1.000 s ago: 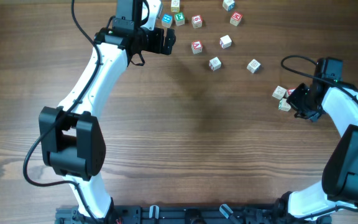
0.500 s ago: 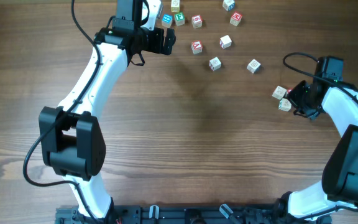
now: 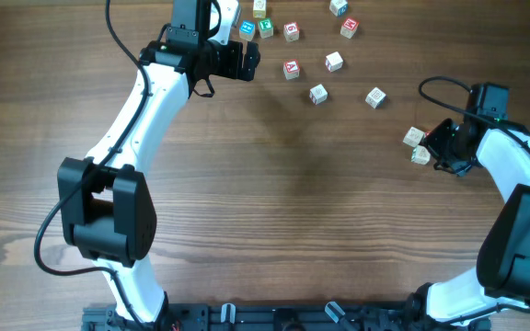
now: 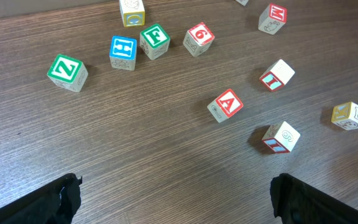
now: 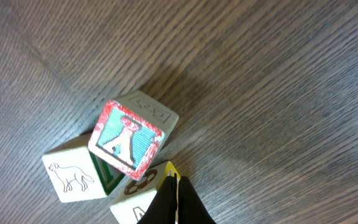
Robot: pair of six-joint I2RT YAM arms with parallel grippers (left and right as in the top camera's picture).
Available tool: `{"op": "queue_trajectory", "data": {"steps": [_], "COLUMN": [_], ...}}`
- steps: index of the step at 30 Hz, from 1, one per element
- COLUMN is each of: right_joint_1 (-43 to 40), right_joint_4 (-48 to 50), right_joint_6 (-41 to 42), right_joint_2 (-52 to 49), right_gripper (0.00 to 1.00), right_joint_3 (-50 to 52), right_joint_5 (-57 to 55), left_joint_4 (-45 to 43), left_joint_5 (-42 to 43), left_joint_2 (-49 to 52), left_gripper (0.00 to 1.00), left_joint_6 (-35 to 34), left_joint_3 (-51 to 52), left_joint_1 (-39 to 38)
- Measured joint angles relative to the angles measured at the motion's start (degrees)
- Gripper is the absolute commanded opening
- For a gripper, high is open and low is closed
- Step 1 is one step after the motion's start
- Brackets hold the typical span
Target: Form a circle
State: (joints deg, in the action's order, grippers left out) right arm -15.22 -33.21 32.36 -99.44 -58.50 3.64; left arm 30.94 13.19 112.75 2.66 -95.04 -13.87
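The alphabet cubes (image 3: 318,93) lie scattered over the far part of the table (image 3: 293,202), no ring yet, three pressed together at the right: a red-framed picture cube (image 5: 128,140), a dog cube (image 5: 73,177) and a yellow-edged cube (image 5: 132,198). The right gripper (image 5: 174,193), pinched shut on nothing, touches the yellow-edged one, so an off-centre nudge could spin it or drag the whole clump. The left gripper (image 4: 179,202), spread wide and empty above the scatter, could knock neighbours when it drops.

Top cube (image 4: 132,11) cropped by edge, lowest cube (image 5: 135,191) — half hidden
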Motion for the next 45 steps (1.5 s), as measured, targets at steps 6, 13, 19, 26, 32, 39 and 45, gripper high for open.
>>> {"op": "queue_trajectory", "data": {"steps": [6,13,19,26,32,39,45], "right_joint_1": [0.0,0.0,0.0,0.8,4.3,6.1,6.7], "right_joint_4": [-0.2,-8.7,-12.3,-7.6,-1.9,0.6,-1.2], "right_joint_6": [0.0,0.9,0.0,-7.4,-10.2,-12.2,-12.4], "right_joint_2": [0.0,0.0,0.0,2.3,6.9,6.4,3.6], "right_gripper": [0.04,0.04,0.04,0.04,0.05,0.04,0.04], "right_joint_3": [0.0,0.0,0.0,0.1,0.1,0.1,0.1], "right_joint_5": [0.9,0.4,0.7,8.3,12.5,12.9,12.2], "left_joint_4": [0.0,0.0,0.0,0.0,0.0,0.0,0.0], "left_joint_5": [0.0,0.0,0.0,0.0,0.0,0.0,0.0], "left_joint_2": [0.0,0.0,0.0,0.0,0.0,0.0,0.0], "left_gripper": [1.00,1.00,1.00,1.00,1.00,1.00,1.00], "left_joint_6": [0.0,0.0,0.0,0.0,0.0,0.0,0.0], "left_joint_3": [0.0,0.0,0.0,0.0,0.0,0.0,0.0], "left_joint_1": [0.0,0.0,0.0,0.0,0.0,0.0,0.0]}}
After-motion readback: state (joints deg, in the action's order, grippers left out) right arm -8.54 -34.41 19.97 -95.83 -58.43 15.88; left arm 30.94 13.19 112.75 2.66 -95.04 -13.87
